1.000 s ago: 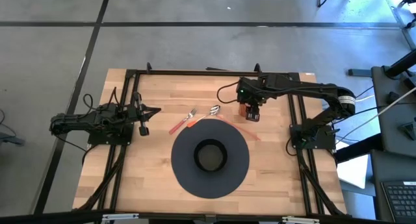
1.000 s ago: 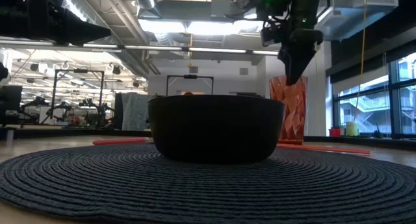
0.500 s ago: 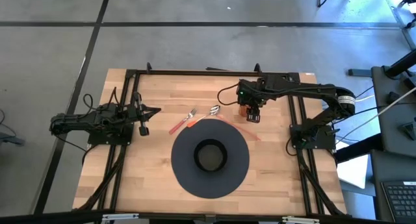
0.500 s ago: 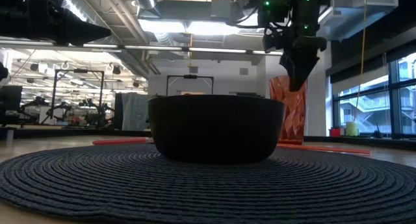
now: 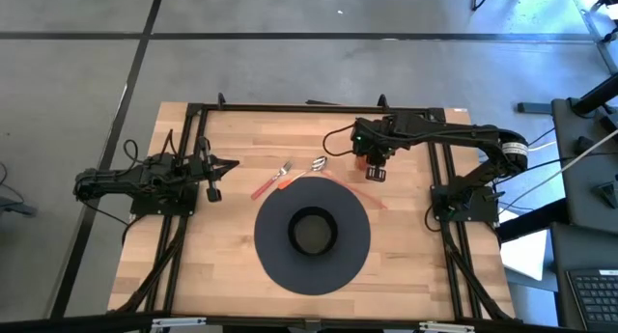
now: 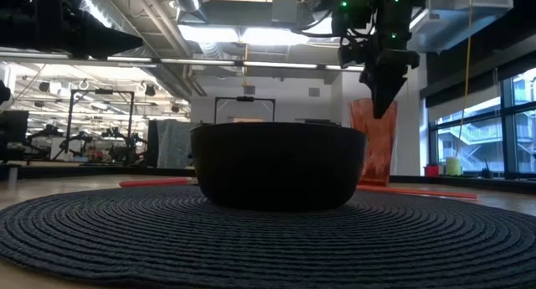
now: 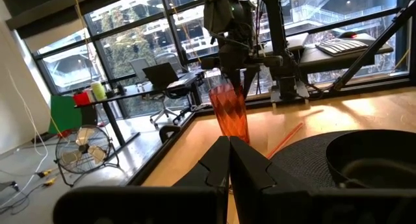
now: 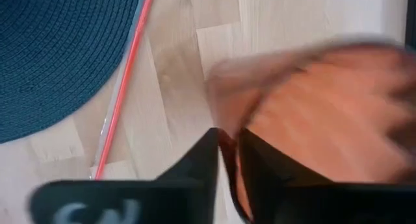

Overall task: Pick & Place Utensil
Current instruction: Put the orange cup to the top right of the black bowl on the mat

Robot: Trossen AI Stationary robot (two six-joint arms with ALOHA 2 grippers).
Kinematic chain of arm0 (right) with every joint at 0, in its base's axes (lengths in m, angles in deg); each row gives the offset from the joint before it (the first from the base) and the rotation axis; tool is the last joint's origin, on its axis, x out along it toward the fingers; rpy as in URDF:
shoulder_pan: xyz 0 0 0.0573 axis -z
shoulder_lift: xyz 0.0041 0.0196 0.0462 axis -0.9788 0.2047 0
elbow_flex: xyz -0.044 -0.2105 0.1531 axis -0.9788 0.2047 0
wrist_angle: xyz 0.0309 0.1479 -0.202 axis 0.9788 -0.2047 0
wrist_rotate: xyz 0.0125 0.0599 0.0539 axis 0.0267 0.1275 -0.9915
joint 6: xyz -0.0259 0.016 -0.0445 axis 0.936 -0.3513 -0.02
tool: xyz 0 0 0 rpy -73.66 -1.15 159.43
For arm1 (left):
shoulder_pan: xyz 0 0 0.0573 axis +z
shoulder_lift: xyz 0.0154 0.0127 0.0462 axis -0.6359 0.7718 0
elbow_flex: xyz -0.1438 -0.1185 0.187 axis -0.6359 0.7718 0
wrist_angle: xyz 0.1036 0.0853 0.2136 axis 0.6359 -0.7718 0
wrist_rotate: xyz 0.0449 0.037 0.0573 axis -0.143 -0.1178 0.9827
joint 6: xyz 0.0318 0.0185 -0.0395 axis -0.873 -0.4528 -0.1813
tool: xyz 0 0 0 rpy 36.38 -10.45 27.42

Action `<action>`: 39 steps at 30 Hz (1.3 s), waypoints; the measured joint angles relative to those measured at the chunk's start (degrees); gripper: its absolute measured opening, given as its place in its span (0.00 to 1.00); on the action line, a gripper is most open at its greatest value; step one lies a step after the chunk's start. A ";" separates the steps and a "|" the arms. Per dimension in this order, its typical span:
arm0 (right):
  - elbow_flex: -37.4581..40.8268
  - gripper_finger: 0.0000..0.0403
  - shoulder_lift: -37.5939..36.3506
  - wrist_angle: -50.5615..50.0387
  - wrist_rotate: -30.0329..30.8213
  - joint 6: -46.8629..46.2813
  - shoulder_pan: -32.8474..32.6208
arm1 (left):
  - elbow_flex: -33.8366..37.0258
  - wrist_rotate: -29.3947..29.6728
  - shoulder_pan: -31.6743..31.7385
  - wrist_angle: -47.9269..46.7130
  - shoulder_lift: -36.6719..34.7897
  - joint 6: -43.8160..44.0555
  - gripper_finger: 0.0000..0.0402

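An orange faceted cup [image 6: 373,147] stands on the wooden table to the right of the far edge of the round dark mat [image 5: 280,265]. My right gripper [image 5: 374,164] reaches down onto the cup's top and is shut on it. A red-handled fork [image 5: 273,181] and a spoon [image 5: 317,164] lie on the wood just beyond the mat. The black bowl [image 5: 312,232] sits at the mat's centre. My left gripper [image 5: 232,164] rests shut near the table's left side, touching nothing. My right gripper holds the orange cup by its rim [image 8: 230,152], with the cup's wall between the two fingers, one finger inside and one outside. The fingers [image 6: 381,100] come from above and point down. The cup's lower part [image 6: 373,176] is down at table level.
A thin red stick [image 8: 123,87] lies on the wood along the mat's right far edge, close to the cup. The black frame rails [image 5: 290,108] run round the table's far and side edges. Bare wood lies left of the mat.
My right gripper has come down a little onto the orange cup and shut on its rim. The cup has shifted slightly in the hold. The fork, spoon, bowl and mat lie as before.
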 joint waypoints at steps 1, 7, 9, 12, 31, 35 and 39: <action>0.00 0.08 0.00 0.00 0.00 0.02 0.01 | 0.00 0.00 0.02 0.00 0.00 0.00 0.01; 0.04 0.05 -0.01 -0.11 0.43 1.33 0.02 | 0.00 -0.02 0.02 0.00 0.02 -0.01 0.01; -0.17 0.04 0.00 -0.76 1.48 1.83 0.02 | 0.00 -0.02 0.01 0.00 0.00 0.00 0.01; -1.78 0.02 -0.01 -3.20 2.52 1.85 -0.02 | 0.00 -0.02 0.00 0.00 0.00 -0.04 0.01; -20.74 0.02 -0.24 -18.49 2.61 -6.22 -7.55 | 0.00 -0.07 0.02 -0.26 0.02 -0.04 0.01; -23.42 0.02 -0.24 -23.10 2.61 -9.63 -9.32 | 0.00 -0.07 0.02 -0.26 0.02 0.05 0.01; -24.37 0.02 -0.24 -27.66 2.60 -13.04 -10.84 | 0.00 -0.07 0.02 -0.26 0.01 0.34 0.01</action>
